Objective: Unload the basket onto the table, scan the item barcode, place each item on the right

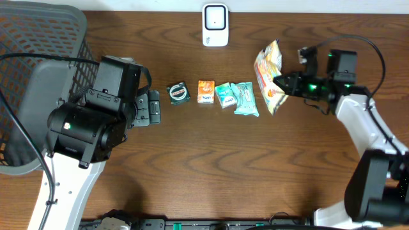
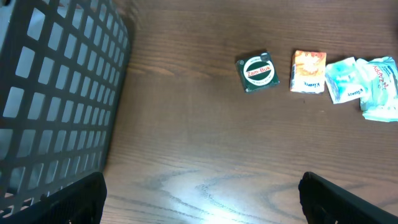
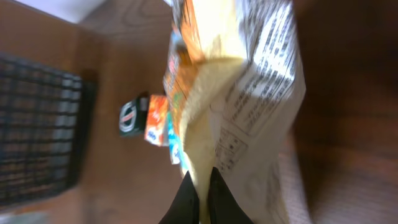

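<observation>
Overhead view: snack bag (image 1: 270, 75) pinched in the right gripper (image 1: 279, 84) at the right side of the brown surface (image 1: 211, 166).
The jaws are clamped tight on the bag's edge, and its printed back faces the right wrist camera. A white scanner (image 1: 215, 25) sits at the far edge, apart from the bag. Left of the bag, two teal packets (image 1: 235, 97), an orange packet (image 1: 206, 91) and a green tin (image 1: 178, 93) lie in a row. The left gripper (image 1: 153, 107) is spread wide and empty near the black basket (image 1: 38, 38).

Wooden table (image 1: 211, 160) bears a green tin (image 1: 178, 93), orange packet (image 1: 206, 91), two teal packets (image 1: 245, 99) and, seemingly, a white scanner (image 1: 215, 25).
</observation>
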